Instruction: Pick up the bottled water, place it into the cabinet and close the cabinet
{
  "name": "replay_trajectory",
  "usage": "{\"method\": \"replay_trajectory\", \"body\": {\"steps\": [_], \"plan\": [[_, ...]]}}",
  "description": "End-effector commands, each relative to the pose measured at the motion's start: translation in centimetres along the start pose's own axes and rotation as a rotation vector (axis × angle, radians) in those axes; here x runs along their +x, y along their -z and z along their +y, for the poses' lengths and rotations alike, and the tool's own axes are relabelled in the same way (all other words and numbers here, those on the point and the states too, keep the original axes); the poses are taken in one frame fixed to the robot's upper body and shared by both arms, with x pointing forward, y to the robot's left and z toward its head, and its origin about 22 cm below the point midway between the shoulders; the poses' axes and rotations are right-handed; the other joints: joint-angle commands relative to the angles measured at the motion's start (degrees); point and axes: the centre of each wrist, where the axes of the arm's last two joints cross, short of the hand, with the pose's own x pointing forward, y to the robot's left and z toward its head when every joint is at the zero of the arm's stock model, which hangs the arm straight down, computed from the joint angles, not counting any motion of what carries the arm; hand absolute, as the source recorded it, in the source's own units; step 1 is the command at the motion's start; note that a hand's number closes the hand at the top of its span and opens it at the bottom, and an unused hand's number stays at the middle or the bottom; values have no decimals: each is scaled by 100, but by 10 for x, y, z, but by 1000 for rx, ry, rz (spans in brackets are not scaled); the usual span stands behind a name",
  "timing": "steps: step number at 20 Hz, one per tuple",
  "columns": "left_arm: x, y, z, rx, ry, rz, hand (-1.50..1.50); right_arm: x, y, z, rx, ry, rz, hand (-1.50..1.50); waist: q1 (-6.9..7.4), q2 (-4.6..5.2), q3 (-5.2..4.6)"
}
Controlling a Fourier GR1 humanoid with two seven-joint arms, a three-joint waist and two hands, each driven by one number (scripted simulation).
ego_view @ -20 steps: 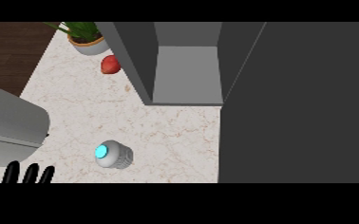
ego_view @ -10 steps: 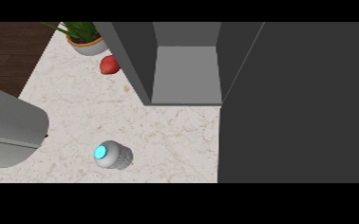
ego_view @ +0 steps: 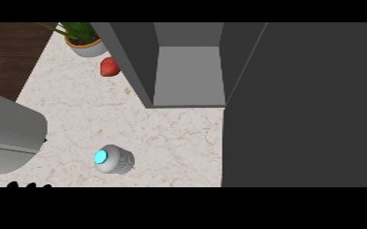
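Only the black fingertips of the left robot hand (ego_view: 27,185) are seen, at the lower left edge of the head view, so whether it is released, clenched or grasping cannot be told; nothing is shown between those tips. The right robot hand is not seen at all. Just above the fingertips, a grey object (ego_view: 18,138) is cut by the left edge. Near it, the bottled water (ego_view: 113,159) is left standing on the pale counter (ego_view: 172,140), viewed from above by its blue cap, untouched and not yet picked up. Farther out, the cabinet (ego_view: 188,68) is kept open, its inside bare, presumably to receive the bottle. Beyond it, a red fruit (ego_view: 109,67) and a potted plant (ego_view: 84,40) are set at the counter's far left.
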Motion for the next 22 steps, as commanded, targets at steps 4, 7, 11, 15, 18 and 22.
{"method": "replay_trajectory", "body": {"steps": [4,7,11,15,18,22], "plan": [[-35,2,16,41,-39,65,-150,45,-9,10,8,22,-53,-150,47,11,-9],[-41,19,19,61,-53,55,-150,46,-17,11,20,1,-52,-150,-32,16,-5],[-84,27,42,87,-7,93,-150,39,-15,10,16,8,-84,-150,-19,32,-10],[-112,24,51,83,-2,139,-150,48,-22,5,33,2,-60,-150,-22,25,-8],[-125,27,60,76,-2,169,-150,46,-34,10,15,33,-56,-150,-70,10,-6],[-151,43,59,70,9,177,-150,47,-40,5,36,-8,-67,-150,-77,15,-4]]}}
